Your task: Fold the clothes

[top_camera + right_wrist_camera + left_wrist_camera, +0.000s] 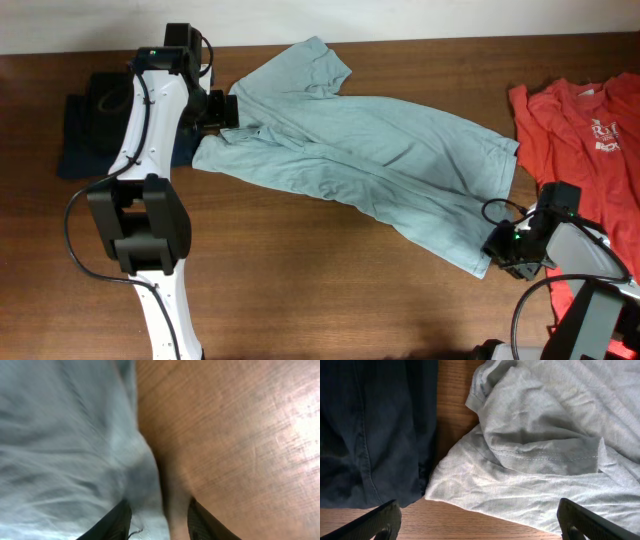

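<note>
A pale blue-grey T-shirt [370,150] lies spread diagonally across the wooden table. My left gripper [222,108] hovers at the shirt's left end. In the left wrist view its jaws [480,527] are wide open and empty over bare wood, with the shirt's edge [530,475] just ahead. My right gripper [497,245] is at the shirt's lower right corner. In the blurred right wrist view its fingers [157,522] are drawn in close around the shirt's hem [145,505], which rises between them.
A dark navy garment [85,125] lies at the far left, beside the shirt's end; it also shows in the left wrist view [370,430]. A red printed T-shirt [590,130] lies at the right edge. Bare wood [320,280] fills the front.
</note>
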Motion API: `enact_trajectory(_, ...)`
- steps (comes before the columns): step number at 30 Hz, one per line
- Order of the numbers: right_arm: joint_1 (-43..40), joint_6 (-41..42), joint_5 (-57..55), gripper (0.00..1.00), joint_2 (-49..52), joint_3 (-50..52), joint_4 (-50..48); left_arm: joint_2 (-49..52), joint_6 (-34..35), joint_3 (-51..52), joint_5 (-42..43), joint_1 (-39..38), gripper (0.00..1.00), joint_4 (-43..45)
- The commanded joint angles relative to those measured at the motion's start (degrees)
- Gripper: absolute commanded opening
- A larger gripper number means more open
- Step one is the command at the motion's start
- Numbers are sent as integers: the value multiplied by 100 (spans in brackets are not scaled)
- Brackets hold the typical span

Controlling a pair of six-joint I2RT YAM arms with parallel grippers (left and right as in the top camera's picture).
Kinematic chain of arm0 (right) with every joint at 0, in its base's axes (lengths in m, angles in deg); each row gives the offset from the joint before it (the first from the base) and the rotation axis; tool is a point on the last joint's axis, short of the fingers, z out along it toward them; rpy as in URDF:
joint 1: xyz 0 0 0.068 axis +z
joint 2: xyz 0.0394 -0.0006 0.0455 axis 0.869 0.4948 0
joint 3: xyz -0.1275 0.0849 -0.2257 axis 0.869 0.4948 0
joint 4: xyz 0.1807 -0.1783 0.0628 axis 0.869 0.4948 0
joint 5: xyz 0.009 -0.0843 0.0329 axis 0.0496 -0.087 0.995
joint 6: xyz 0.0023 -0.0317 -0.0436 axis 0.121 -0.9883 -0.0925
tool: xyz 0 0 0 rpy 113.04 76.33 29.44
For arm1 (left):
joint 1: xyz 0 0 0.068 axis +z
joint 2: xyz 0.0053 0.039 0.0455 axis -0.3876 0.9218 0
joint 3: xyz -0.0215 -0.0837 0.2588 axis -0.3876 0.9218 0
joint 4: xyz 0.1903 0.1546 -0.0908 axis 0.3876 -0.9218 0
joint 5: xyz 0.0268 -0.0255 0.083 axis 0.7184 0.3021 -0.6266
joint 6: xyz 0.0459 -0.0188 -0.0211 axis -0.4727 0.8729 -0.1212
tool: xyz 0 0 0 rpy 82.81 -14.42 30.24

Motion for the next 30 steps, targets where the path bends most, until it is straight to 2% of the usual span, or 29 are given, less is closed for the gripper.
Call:
enact_trajectory(1,-31,9,323,42,76,94,-229,-179,33,-50,44,7,99,-4)
enact_trajectory(6,-31,9,455,41,76,101,-249,-179,31,-50,44,7,99,-4)
enact_trajectory(13,-31,7,428,4,76,116,-157,-179,33,-50,44,7,99,-4)
enact_trajectory(16,-31,9,254,4,76,101,-162,-179,31,-50,44,7,99,-4)
enact_trajectory(22,-31,7,-1408,4,76,-35,-173,-179,33,-50,44,7,99,-4)
enact_trajectory(30,-31,-404,-1547,4,98,-109,-977,-179,31,-50,44,7,99,-4)
